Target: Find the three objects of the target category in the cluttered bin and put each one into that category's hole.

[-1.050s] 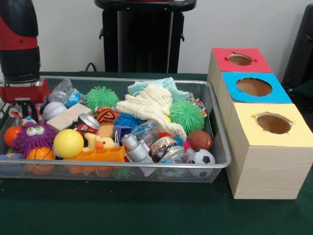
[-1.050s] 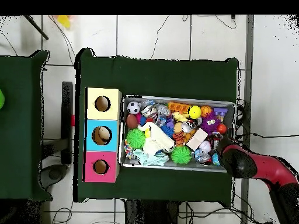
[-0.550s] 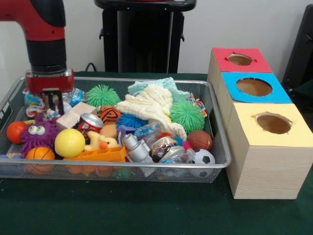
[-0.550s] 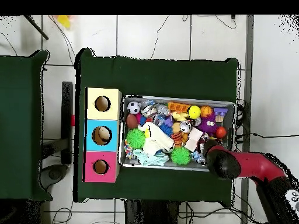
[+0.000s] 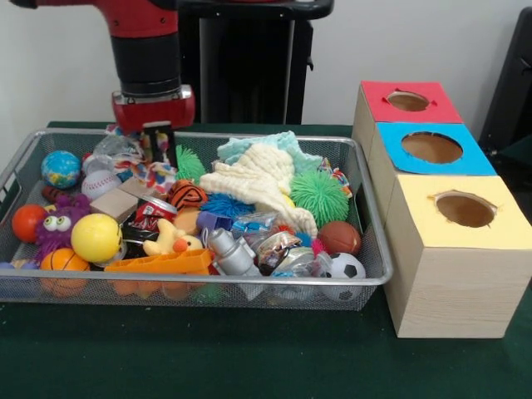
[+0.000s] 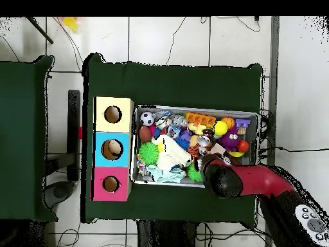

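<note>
Shifting along the bin (image 5: 370, 249), the end effector (image 5: 158, 143) now hangs mid-rear.

The arm (image 5: 145, 41) is cut off by the top edge of the front view, so only its lower section shows. The gripper (image 5: 158, 143) hangs at upper left of the frame against the clutter, and whether its jaws are apart or together cannot be told. In the overhead view the arm's body covers the gripper and hides part of a green spiky ball (image 6: 194, 171) and the bin's (image 6: 196, 110) lower rim. Toys at the bottom of the pile are mostly buried. The hole (image 5: 465, 209) interiors are tan-brown.
</note>
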Tool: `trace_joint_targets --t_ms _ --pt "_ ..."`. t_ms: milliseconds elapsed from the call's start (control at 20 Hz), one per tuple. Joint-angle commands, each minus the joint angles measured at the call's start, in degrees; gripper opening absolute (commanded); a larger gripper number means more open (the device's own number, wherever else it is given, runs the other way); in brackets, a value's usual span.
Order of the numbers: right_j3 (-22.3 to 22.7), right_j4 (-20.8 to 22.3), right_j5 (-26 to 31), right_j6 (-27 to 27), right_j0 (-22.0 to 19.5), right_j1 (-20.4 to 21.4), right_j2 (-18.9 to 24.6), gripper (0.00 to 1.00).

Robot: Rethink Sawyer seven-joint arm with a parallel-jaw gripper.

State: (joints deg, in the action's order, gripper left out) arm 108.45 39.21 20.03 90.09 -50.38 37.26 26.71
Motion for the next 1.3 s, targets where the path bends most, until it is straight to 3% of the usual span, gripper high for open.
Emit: trace_joint_targets --t_ms 50,400,800,1300 --pt "4.48 -5.77 5.69 6.12 1.73 3.61 0.0 0.0" --pt "8.85 -13.66 6.93 8.45 5.09 10.67 0.84 0.0" --pt "12.78 -23.14 9.97 13.98 14.46 18.84 -2.72 0.0" --pt "11.07 -30.05 4.32 21.78 29.64 15.7 -12.04 0.0"
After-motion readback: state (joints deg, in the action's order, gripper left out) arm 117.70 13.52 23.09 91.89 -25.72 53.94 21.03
